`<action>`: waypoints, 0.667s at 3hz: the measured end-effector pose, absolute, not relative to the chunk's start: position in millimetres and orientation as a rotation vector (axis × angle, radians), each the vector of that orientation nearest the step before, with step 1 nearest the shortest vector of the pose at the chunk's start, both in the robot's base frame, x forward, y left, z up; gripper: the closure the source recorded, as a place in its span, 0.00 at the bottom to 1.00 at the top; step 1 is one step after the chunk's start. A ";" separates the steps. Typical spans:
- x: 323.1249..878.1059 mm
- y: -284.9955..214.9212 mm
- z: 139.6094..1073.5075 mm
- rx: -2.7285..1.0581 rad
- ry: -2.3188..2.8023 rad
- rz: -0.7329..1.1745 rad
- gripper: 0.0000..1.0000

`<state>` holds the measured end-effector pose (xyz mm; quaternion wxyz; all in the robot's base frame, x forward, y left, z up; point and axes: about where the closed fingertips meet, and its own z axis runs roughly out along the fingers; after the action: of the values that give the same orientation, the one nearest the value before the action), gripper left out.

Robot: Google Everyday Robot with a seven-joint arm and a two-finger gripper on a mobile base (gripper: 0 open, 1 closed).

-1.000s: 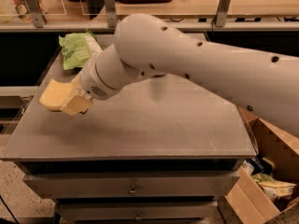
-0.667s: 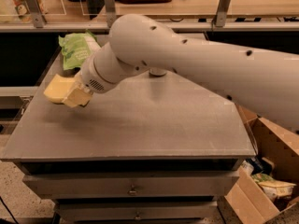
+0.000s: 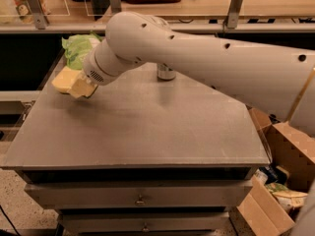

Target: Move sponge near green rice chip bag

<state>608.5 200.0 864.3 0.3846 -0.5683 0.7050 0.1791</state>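
Change: I've carried the sponge (image 3: 63,78) farther back over the table (image 3: 147,127); it now sits just beside the green chip bag (image 3: 78,49) | claw (image 3: 81,87): far-left of table, clamped on the sponge | read: nearly done, I'd lower and let go next.

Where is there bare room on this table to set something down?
Bare: front half and right side of the grey table. Crowded: back-left corner, where the gripper holds the pale yellow sponge by the light green crinkly bag.
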 end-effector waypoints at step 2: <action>657.9 198.6 860.8 -1.352 1.848 0.432 1.00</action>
<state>657.9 198.6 860.8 0.3947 -0.5332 0.7286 0.1705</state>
